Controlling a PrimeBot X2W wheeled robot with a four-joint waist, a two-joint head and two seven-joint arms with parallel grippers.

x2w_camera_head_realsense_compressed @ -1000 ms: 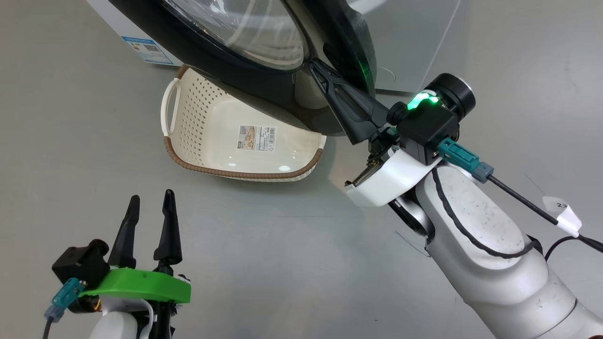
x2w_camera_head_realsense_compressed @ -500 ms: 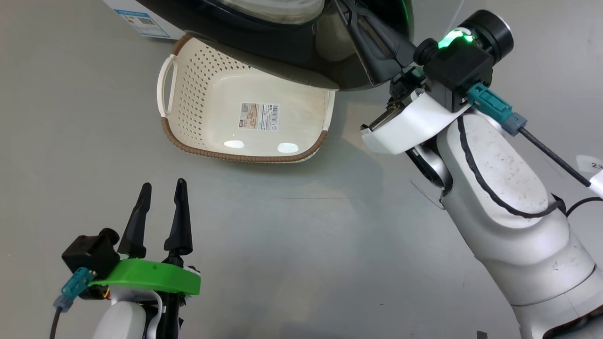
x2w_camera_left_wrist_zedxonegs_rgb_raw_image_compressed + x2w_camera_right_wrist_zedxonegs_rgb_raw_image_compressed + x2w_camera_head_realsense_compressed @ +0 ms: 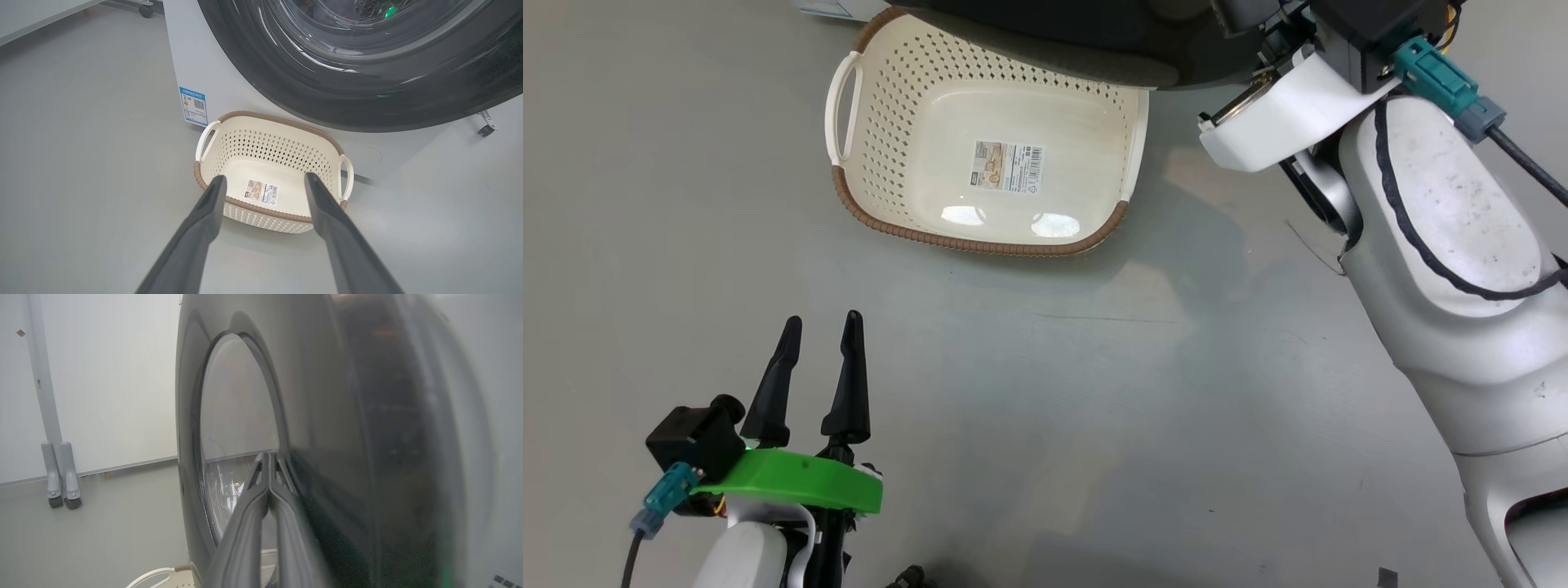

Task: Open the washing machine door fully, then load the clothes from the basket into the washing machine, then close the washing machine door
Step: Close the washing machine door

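The basket [image 3: 915, 122] stands on the floor, cream with a brown rim, holding nothing but a barcode sticker [image 3: 1008, 166]. The clothes are out of view. The washing machine door [image 3: 1111, 24] hangs over the basket's far rim, black-rimmed. My right gripper [image 3: 269, 457] is shut, its tips against the door [image 3: 327, 416] beside the glass. My right arm [image 3: 1437, 204] reaches up toward the door. At the lower left my left gripper [image 3: 822, 320] stands open and holds nothing. From the left wrist, its fingers [image 3: 204, 228] frame the basket [image 3: 269, 143], with the washing machine [image 3: 184, 53] and door [image 3: 367, 102] beyond.
A blue label [image 3: 193, 105] marks the machine's lower front. Grey floor [image 3: 1094, 408] spreads between my left gripper and the basket. A caster [image 3: 486, 130] shows right of the machine. A white wall with grey wheeled legs [image 3: 61, 473] stands behind the door.
The head camera has tilted, shifting the whole picture. Against the basket, the door and my right gripper have moved away, uncovering most of the basket. The left gripper stays open.
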